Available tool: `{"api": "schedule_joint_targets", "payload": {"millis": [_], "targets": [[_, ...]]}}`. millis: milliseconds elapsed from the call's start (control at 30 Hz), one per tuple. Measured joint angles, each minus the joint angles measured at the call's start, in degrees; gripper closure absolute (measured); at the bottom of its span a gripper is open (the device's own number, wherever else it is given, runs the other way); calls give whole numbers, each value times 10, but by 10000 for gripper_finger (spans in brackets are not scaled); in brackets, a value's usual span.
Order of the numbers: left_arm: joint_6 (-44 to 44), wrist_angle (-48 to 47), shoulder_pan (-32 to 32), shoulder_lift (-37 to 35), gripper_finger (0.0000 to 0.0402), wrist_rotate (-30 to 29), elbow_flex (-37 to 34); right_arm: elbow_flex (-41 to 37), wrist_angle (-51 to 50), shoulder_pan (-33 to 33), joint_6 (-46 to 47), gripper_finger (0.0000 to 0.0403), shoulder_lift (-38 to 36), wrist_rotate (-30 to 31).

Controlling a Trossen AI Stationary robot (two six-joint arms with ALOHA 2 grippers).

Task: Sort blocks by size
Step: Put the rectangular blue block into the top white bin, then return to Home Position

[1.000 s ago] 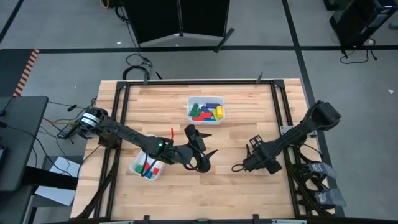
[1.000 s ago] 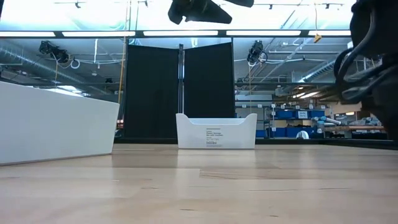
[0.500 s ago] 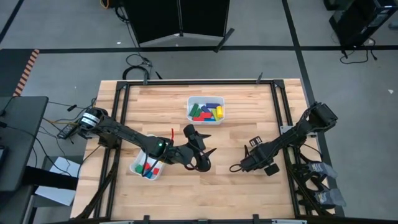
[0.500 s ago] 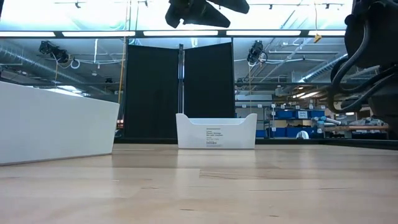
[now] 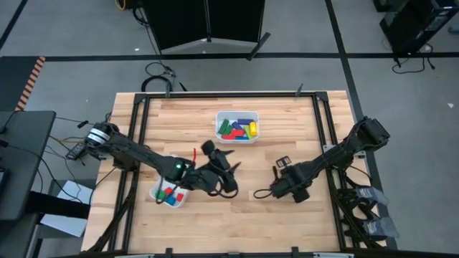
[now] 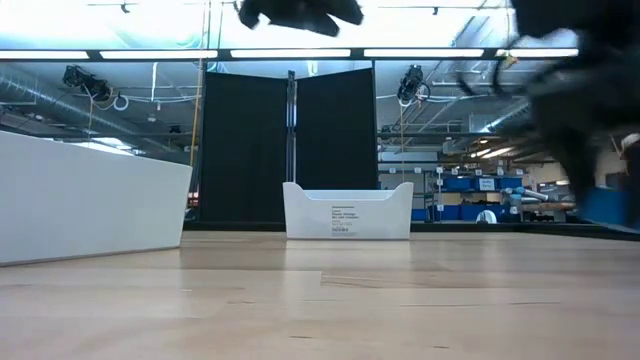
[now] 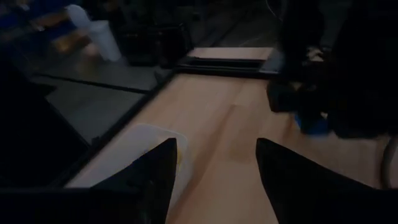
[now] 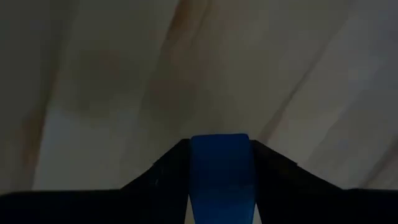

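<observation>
My right gripper (image 5: 289,178) is over the middle of the table, right of centre, and is shut on a blue block (image 8: 221,168). The block also shows as a blue blur in the low view (image 6: 605,205). My left gripper (image 5: 232,179) is open and empty beside it, just left of centre, and also shows in the left wrist view (image 7: 216,174). Several red, blue, green and yellow blocks lie in a white tray (image 5: 221,118) at the far middle. A few red, green and blue blocks lie in a second white tray (image 5: 155,192) near the left edge. My right gripper pinches the blue block's two opposite sides (image 8: 198,168) between its two fingers. The block's end sticks out past the fingertips. The fingers come from the table's right side and point almost straight down. In the low view the block shows above the table top.
The table top is bare wood between the two trays and along the near edge. A black frame (image 5: 140,122) runs around the table's edges. My two grippers are close together near the table's middle.
My right gripper has shut on the blue block and carried it toward the table's left edge. My left gripper has drawn back a little toward the table's left and far side and has stayed open.
</observation>
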Motion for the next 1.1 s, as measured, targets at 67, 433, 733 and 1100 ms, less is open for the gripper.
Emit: {"api": "schedule_joint_targets", "payload": {"millis": [67,433,733,1100], "targets": [[-9,-27,-3,-23,175,-11,0,16,41,-16,-22,261,-6,7],[4,-49,-62,-77,175,-8,0,25,452,-208,-218,261,-42,9],[20,-11,-153,-81,175,-84,0,26,612,-408,-231,261,-33,-112],[-4,-15,-166,-81,175,-113,-1,25,652,-481,-153,136,-21,-208]]}}
